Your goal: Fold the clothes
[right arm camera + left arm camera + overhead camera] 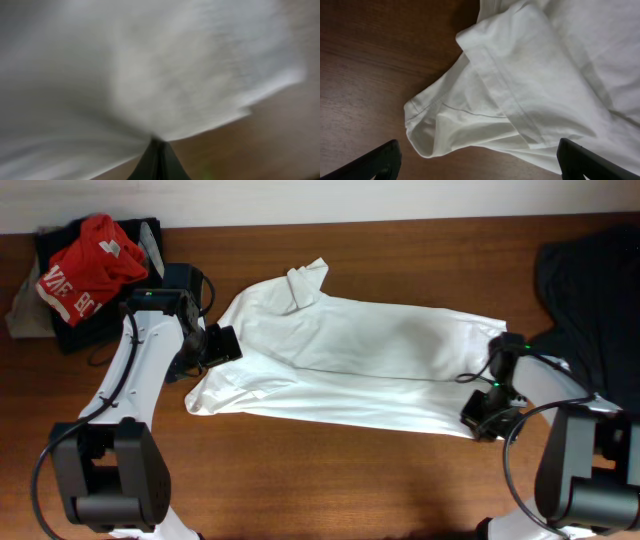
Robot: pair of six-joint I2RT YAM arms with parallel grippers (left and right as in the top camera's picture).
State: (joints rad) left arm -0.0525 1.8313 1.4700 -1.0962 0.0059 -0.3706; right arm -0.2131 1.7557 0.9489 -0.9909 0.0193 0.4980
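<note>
A large white shirt (360,355) lies spread across the middle of the wooden table, collar at the back left. My left gripper (222,345) is open and empty, just above the shirt's left sleeve (485,107), with both fingers wide apart. My right gripper (478,418) is shut on the white shirt's hem (165,100) at the shirt's front right corner, low over the table.
A red garment with white lettering (88,262) lies on a dark garment (105,310) at the back left corner. A black garment (590,280) lies at the back right. Bare wood runs along the front edge (330,480).
</note>
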